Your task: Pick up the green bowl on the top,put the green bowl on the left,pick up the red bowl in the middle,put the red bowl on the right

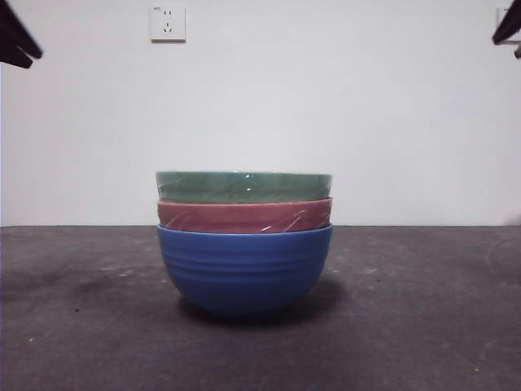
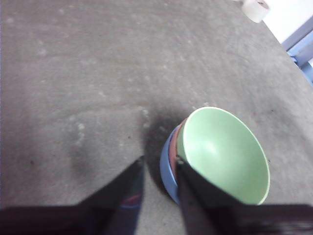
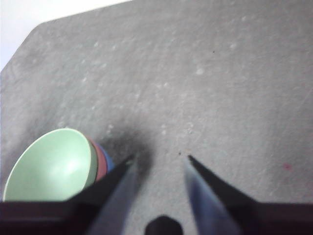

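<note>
Three bowls stand nested in the middle of the table. The green bowl is on top, the red bowl sits under it, and a blue ribbed bowl is at the bottom. The green bowl also shows in the left wrist view and the right wrist view, with the red bowl's rim just beneath. My left gripper is open and empty, high above the table beside the stack. My right gripper is open and empty, high on the other side.
The dark grey table stretches to both sides of the stack. A white roll of tape lies near the table's edge in the left wrist view. A wall socket is on the white wall behind.
</note>
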`<state>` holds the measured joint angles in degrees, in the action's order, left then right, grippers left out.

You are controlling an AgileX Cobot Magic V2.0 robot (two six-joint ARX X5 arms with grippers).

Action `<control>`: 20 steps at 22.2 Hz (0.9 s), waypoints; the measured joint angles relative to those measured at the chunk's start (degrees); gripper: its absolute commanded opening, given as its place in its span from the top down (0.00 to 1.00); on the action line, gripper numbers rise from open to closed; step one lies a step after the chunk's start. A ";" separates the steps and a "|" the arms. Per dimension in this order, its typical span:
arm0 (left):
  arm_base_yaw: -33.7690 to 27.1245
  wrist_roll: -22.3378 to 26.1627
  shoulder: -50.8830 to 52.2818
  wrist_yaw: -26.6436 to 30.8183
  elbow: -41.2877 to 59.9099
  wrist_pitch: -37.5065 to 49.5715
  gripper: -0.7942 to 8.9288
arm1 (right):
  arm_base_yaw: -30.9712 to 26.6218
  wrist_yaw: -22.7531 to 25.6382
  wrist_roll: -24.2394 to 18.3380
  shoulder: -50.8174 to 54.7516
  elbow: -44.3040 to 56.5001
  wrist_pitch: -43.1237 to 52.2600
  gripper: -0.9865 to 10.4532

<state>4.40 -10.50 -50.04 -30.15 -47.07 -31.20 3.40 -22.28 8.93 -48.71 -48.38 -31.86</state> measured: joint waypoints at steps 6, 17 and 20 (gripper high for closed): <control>8.92 -1.16 -4.92 5.11 -2.54 -0.17 0.59 | 2.69 -0.11 -0.02 -1.79 0.00 -0.68 0.67; 31.89 1.99 -28.46 29.77 -18.16 -6.19 0.60 | 7.13 -0.02 -0.37 -2.99 -0.02 -2.08 0.67; 33.07 2.56 -33.70 31.76 -18.18 -6.27 0.60 | 7.13 -0.02 -0.37 -3.02 -0.02 -2.36 0.67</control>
<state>37.47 -7.94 -83.74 1.61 -65.25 -37.47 10.52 -22.30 8.56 -51.72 -48.40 -34.22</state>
